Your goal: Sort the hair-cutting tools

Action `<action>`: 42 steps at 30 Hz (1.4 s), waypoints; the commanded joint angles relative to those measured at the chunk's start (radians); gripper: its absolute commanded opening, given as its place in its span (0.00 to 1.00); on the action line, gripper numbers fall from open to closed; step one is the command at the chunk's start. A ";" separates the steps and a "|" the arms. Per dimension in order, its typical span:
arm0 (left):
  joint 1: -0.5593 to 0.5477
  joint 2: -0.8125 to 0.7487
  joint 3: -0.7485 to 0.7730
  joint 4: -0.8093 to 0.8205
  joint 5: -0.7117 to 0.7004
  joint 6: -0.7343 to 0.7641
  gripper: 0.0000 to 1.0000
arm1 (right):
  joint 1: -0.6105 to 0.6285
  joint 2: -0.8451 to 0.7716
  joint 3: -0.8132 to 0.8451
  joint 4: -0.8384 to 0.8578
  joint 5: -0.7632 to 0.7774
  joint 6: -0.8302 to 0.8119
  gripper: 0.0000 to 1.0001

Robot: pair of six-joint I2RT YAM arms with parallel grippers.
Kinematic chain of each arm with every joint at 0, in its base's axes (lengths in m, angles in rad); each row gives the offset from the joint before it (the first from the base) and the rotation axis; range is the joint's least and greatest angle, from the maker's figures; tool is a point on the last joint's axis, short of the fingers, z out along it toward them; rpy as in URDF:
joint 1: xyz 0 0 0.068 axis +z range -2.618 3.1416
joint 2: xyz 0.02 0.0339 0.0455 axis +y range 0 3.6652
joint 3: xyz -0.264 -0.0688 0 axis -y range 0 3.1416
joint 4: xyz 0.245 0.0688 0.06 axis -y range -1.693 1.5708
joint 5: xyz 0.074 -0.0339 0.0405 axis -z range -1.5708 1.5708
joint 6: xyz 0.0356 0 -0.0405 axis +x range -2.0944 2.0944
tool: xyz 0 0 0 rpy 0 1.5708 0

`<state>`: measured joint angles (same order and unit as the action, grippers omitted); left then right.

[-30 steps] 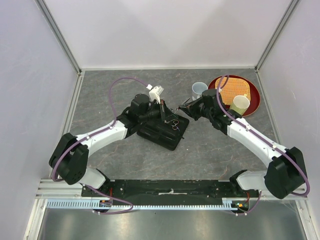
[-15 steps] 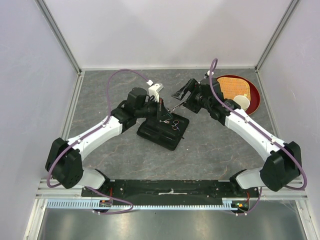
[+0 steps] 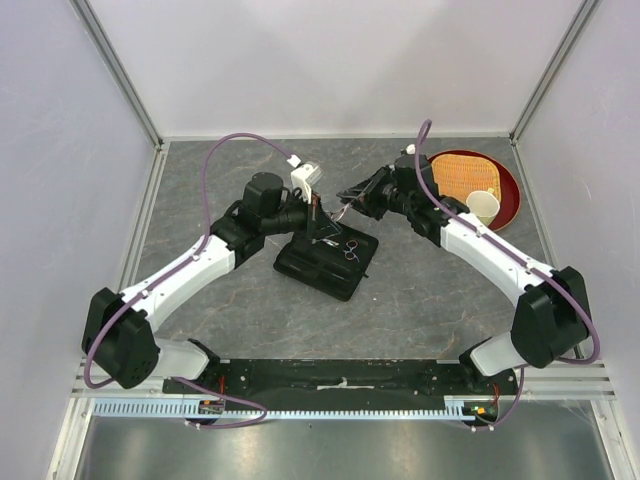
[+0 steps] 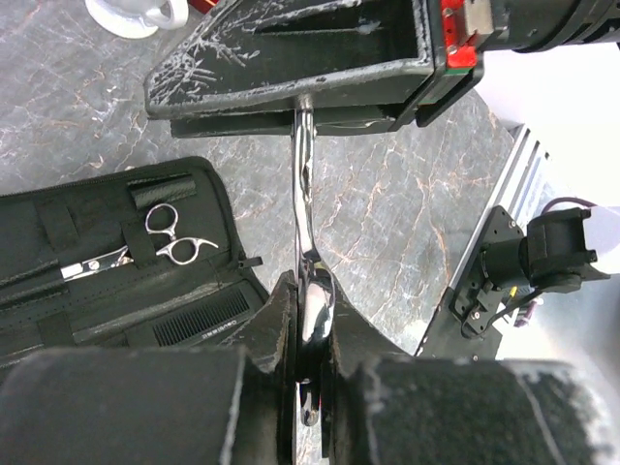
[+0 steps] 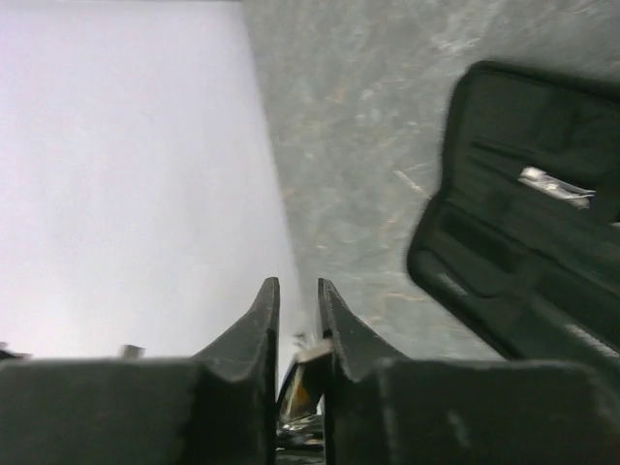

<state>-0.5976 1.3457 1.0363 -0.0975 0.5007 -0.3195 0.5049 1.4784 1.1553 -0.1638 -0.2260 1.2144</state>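
The left gripper [image 4: 312, 325] is clamped on one end of the silver scissors [image 4: 304, 194], which reach straight ahead between the jaws of the right gripper [image 5: 296, 283], nearly together; whether they pinch cannot be told. Light, stiff and slick, the scissors likely need a flat pinch across the blades

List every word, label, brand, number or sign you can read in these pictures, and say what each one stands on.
No text here reads clearly enough to quote.
Pale print on the comb in the case: too small to read.
White marks on the red tag of the right gripper: blurred, unreadable.
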 commanded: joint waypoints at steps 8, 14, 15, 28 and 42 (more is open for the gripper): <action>0.012 -0.141 0.027 0.128 -0.171 -0.024 0.73 | -0.002 -0.076 -0.101 0.158 -0.015 0.209 0.00; 0.013 -0.217 -0.061 0.228 -0.176 -0.053 0.80 | -0.003 -0.079 -0.106 0.222 -0.012 0.281 0.00; 0.012 -0.217 -0.067 0.225 -0.175 -0.056 0.80 | -0.002 -0.081 -0.106 0.228 -0.006 0.284 0.00; 0.012 -0.201 -0.147 0.291 -0.128 -0.121 0.71 | -0.009 -0.050 -0.111 0.354 -0.053 0.412 0.00; 0.015 -0.145 -0.068 0.191 -0.231 -0.098 0.02 | -0.011 -0.012 -0.072 0.301 -0.072 0.222 0.24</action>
<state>-0.5865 1.1828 0.8921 0.1398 0.3542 -0.4221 0.4973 1.4559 1.0412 0.1226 -0.2695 1.5860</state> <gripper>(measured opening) 0.068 0.202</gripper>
